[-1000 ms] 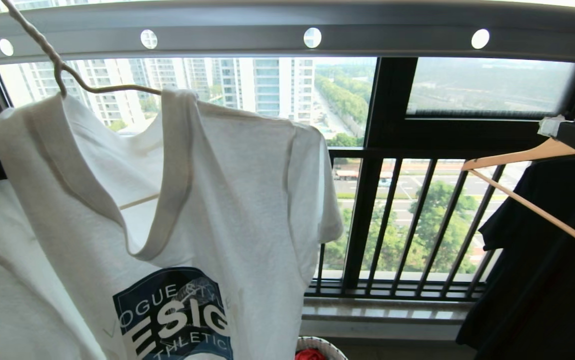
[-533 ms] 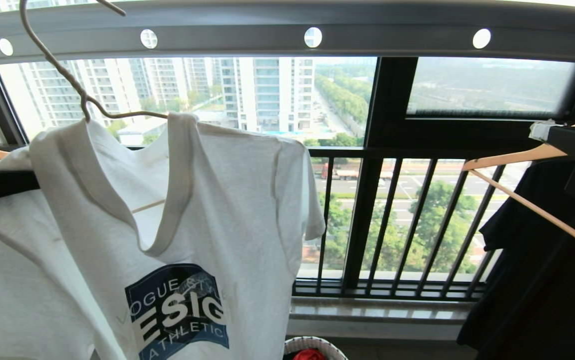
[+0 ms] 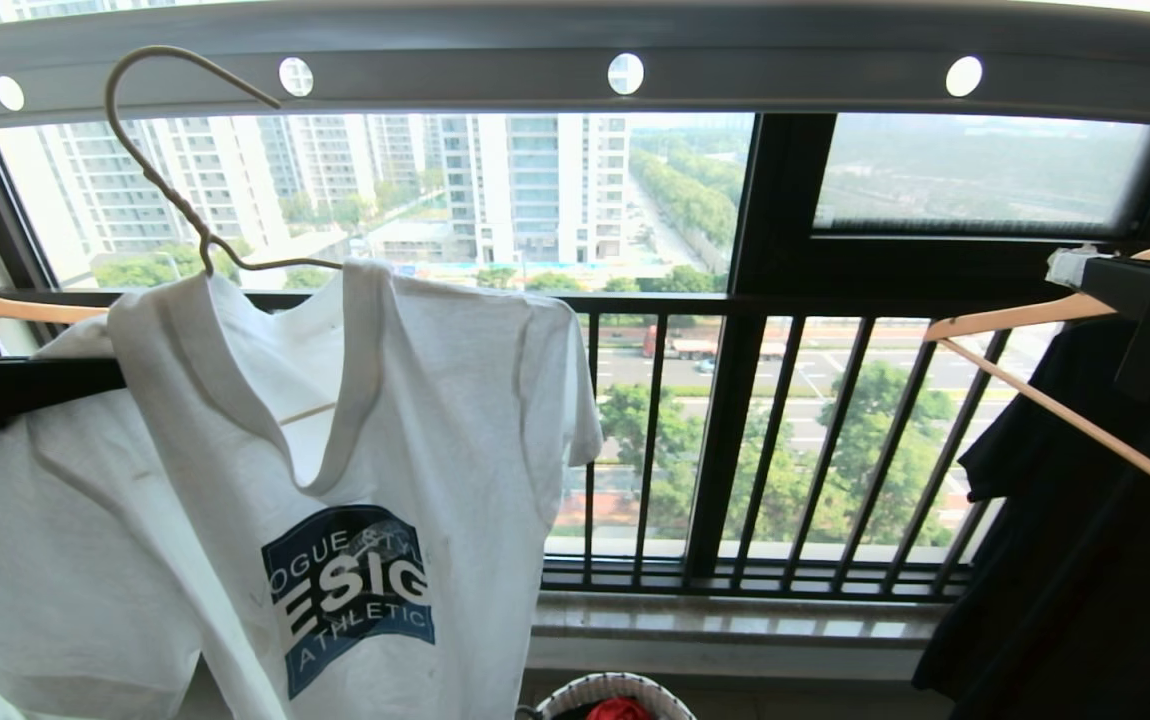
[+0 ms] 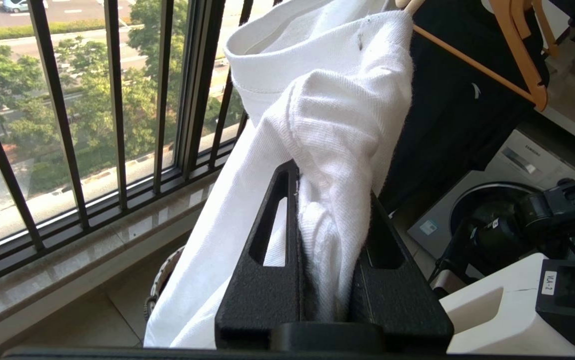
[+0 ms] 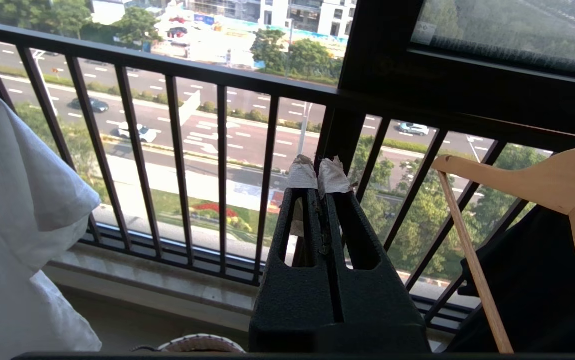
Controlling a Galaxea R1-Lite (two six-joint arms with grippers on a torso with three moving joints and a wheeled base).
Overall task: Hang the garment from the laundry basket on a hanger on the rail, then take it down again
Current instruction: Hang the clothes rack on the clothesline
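Head view: the garment (image 3: 355, 500) hangs on the hanger (image 3: 175, 200), whose hook is in front of the rail (image 3: 785, 70), not on it. The left gripper (image 3: 85, 380) grips its shoulder. The laundry basket (image 3: 625, 695) sits on the floor by the window railing (image 3: 765, 440).

Left wrist view: the left jaws are pinched on a bunch of white cloth.

Right wrist view: the right gripper (image 5: 317, 177) has its jaws shut, empty, beside a wooden hanger (image 5: 542, 185).

white garment (image 3: 455, 400) with dark blue print, cream hanger (image 3: 150, 160), grey rail (image 3: 785, 70)
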